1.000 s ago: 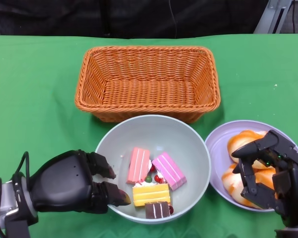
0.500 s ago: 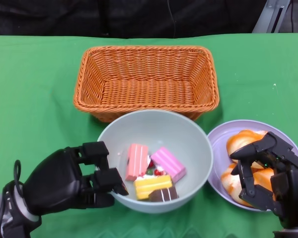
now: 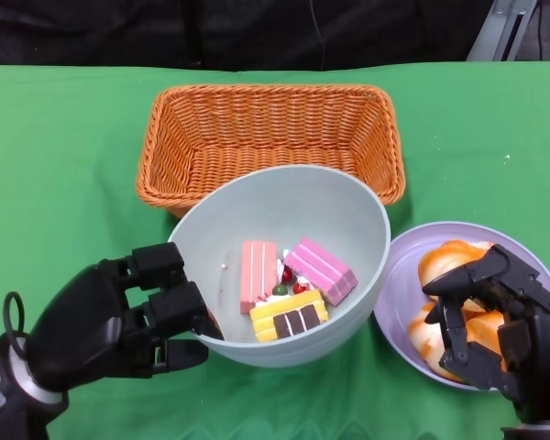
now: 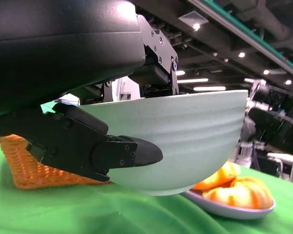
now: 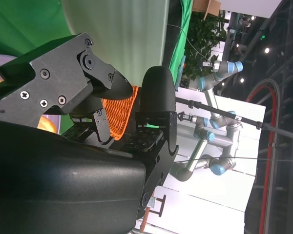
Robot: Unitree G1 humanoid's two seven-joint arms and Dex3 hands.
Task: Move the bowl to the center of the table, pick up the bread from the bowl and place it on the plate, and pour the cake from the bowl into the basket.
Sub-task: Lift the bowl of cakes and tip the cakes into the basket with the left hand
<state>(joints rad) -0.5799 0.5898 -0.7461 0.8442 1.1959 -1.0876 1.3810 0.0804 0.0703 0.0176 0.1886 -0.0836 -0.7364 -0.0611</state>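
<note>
Bowl raised and tilted over near edge of basket, gripped by left robot hand.

Left robot hand (image 3: 133,316) clamped on bowl (image 3: 344,215) rim, fingers inside, thumb under wall. Right robot hand (image 3: 495,321) hovering half-curled over plate (image 3: 399,275), holding nothing. One bowl, four cake pieces (image 3: 289,289) inside. One orange basket (image 3: 270,137). One plate, two bread rolls (image 3: 445,261), just beside bowl on green counter (image 3: 64,156).
</note>
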